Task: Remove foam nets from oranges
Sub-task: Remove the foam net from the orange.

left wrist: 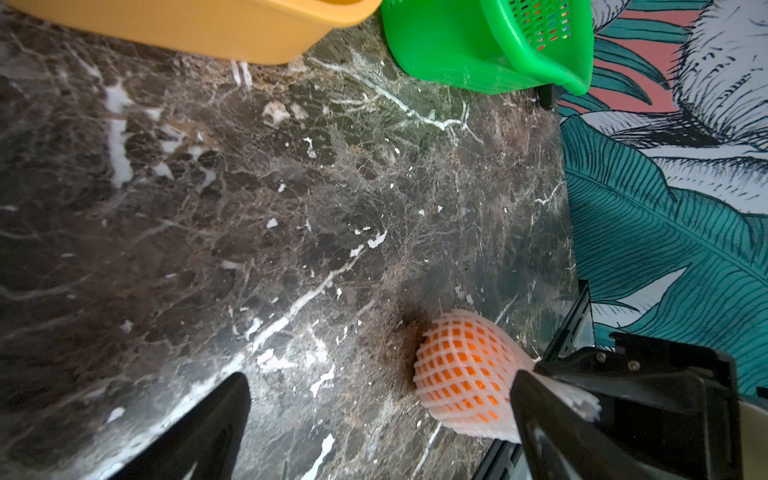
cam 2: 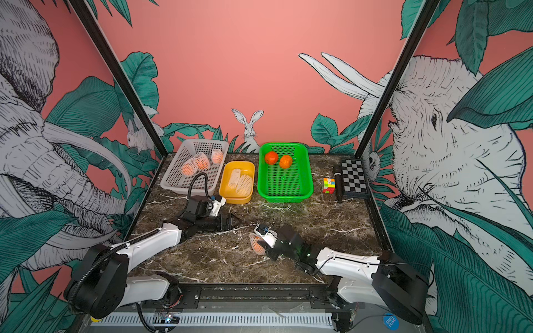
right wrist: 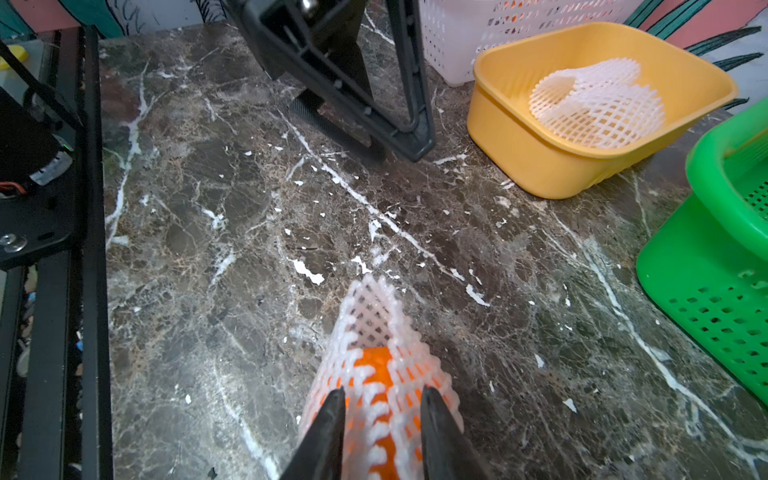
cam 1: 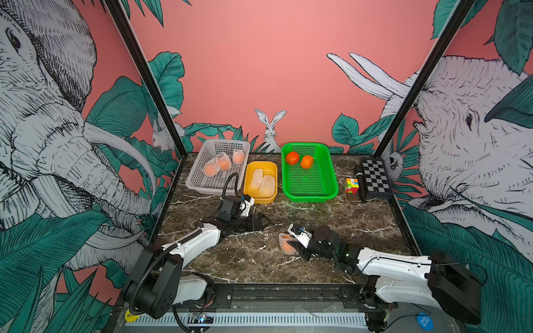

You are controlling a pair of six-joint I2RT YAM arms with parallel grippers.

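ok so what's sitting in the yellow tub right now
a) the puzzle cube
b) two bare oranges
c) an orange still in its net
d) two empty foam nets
d: two empty foam nets lie in the yellow tub with no fruit inside them, while the two bare oranges are in the green basket.

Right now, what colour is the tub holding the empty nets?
Yellow; the tub shows best in the right wrist view.
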